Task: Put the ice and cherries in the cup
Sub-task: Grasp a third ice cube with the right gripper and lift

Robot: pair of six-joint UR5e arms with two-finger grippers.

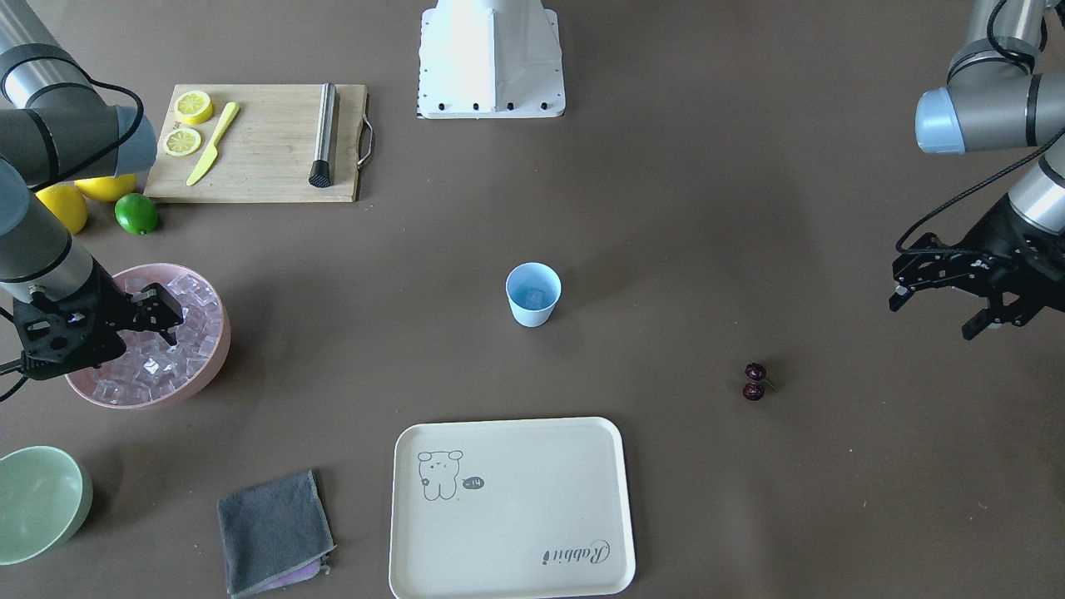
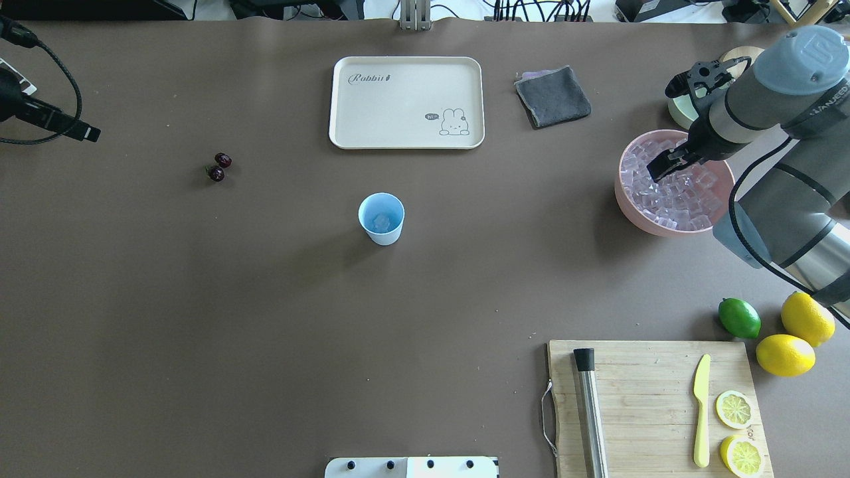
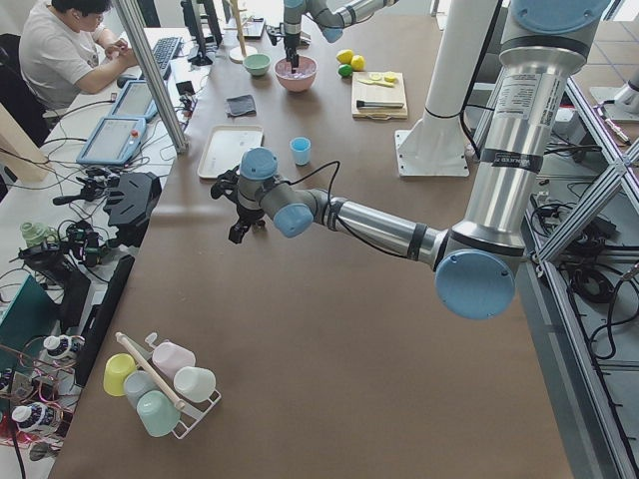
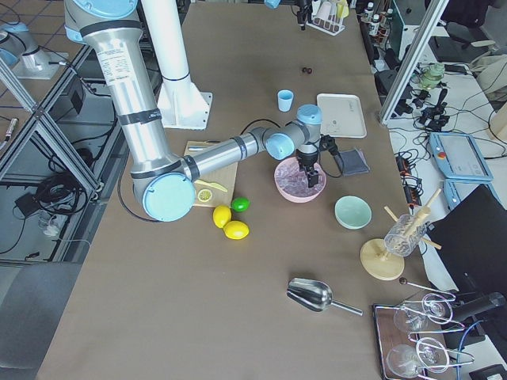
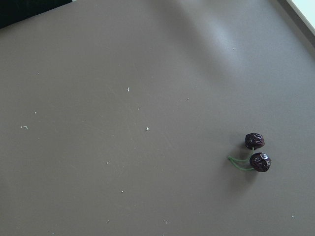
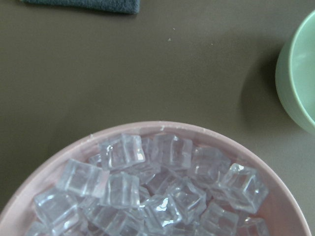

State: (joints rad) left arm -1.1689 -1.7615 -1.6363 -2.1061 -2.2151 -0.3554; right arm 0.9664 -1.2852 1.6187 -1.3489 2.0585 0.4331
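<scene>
Standing upright mid-table, the pale blue cup (image 2: 381,219) holds one cube; at its three o'clock, seen from overhead, the ice (image 2: 671,196), clear pinkish cubes heaped in a pink bowl (image 2: 624,202), looks hard and slick, best pinched across flat faces by the right gripper (image 1: 170,324), spread just above. The cherries (image 2: 219,166), dark, glossy and green-stemmed, lie at ten o'clock, likely light and prone to roll; the left gripper (image 1: 932,318) hangs spread, well apart.

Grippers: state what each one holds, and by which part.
Nothing is held. The left gripper hangs open, clear of the cherries. The right gripper is open above the ice in the pink bowl, with no cube in it.
</scene>
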